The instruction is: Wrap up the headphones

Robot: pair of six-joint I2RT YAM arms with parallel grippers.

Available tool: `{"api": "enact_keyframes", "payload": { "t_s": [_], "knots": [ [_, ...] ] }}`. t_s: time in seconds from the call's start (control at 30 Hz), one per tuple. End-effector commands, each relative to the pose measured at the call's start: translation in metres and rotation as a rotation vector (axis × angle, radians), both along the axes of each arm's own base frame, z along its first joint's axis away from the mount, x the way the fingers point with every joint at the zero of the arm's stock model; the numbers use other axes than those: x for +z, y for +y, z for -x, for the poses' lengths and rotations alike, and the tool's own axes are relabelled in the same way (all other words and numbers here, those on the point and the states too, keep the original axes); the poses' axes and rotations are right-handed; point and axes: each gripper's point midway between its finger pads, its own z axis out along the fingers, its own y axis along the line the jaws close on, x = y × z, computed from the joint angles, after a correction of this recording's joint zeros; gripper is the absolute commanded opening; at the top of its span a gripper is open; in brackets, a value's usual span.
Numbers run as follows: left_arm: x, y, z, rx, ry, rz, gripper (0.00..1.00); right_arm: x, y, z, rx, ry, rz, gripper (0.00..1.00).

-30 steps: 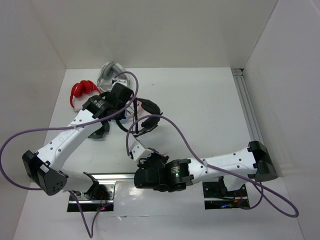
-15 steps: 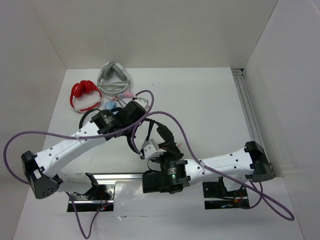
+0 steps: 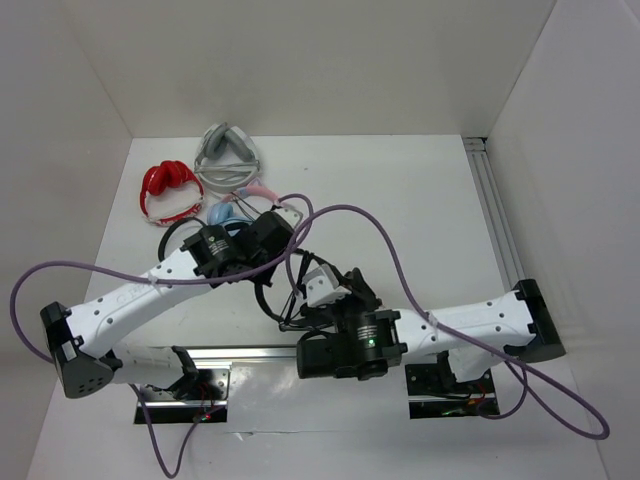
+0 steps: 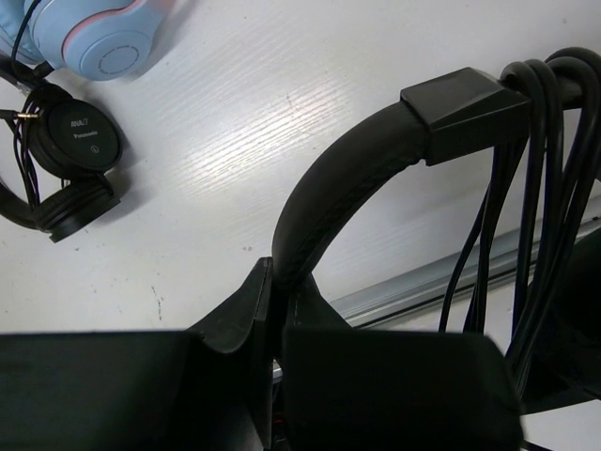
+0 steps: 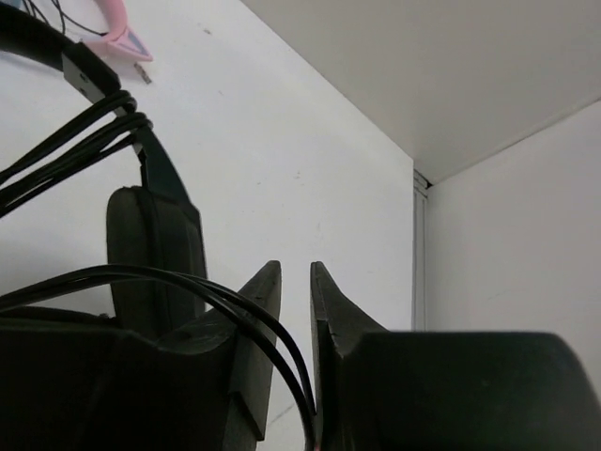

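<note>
Place: we take this for a robotics lab cell.
Signs: we see plain white panel walls (image 3: 300, 60), a white wooden tabletop (image 3: 400, 200), a silver aluminium rail (image 3: 497, 220), white jointed robot arms (image 3: 130, 295).

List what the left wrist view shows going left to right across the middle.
small black headphones → band of the large black headphones → wound cable

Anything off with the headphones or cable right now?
The cable is looped over the headphones band, but two strands run down into the narrow gap of the right pincer, whose jaws stand slightly apart. They could snag when it withdraws. The left pincer grips the band.
</note>
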Motion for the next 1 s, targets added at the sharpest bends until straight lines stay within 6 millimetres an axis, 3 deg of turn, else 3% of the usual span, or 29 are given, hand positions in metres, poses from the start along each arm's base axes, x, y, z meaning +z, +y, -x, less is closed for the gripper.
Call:
{"api": "enact_keyframes", "payload": {
  "t_s": [0.0,0.07,0.1,0.13,0.2,0.23,0.33,0.5,0.6,0.77,0.97],
  "knots": [
    [0.013,0.000,0.007,-0.020,-0.016,0.057,0.00,0.036,-0.010,-0.009,-0.026,-0.086,-0.001,0.27],
    [0.017,-0.005,0.007,-0.030,-0.023,0.093,0.00,0.025,0.002,-0.017,-0.018,-0.036,-0.106,0.27],
    [0.016,-0.007,0.008,-0.035,-0.017,0.098,0.00,0.021,0.009,-0.024,0.075,0.017,0.008,0.27],
    [0.016,-0.007,0.008,-0.035,-0.017,0.098,0.00,0.035,0.000,-0.045,0.040,-0.003,-0.200,0.27],
    [0.024,-0.004,0.005,-0.022,-0.048,0.101,0.00,0.049,-0.001,-0.058,0.120,0.011,-0.283,0.28],
    [0.028,-0.005,0.004,-0.022,-0.054,0.109,0.00,0.052,-0.012,-0.069,0.090,0.006,-0.299,0.28],
    [0.028,-0.003,0.003,-0.024,-0.055,0.091,0.00,0.060,-0.013,-0.081,0.070,0.007,-0.289,0.29],
    [0.026,-0.005,0.003,-0.037,-0.052,0.093,0.00,0.070,0.004,-0.102,0.137,0.018,-0.280,0.35],
    [0.027,-0.009,0.003,-0.042,-0.052,0.107,0.00,0.059,0.015,-0.117,0.217,0.067,-0.254,0.45],
    [0.040,-0.009,0.005,-0.049,-0.070,0.142,0.00,0.037,0.028,-0.135,0.367,0.144,-0.267,0.45],
    [0.053,-0.005,0.010,-0.055,-0.084,0.172,0.00,0.022,0.024,-0.155,0.441,0.181,-0.339,0.44]
  ]
}}
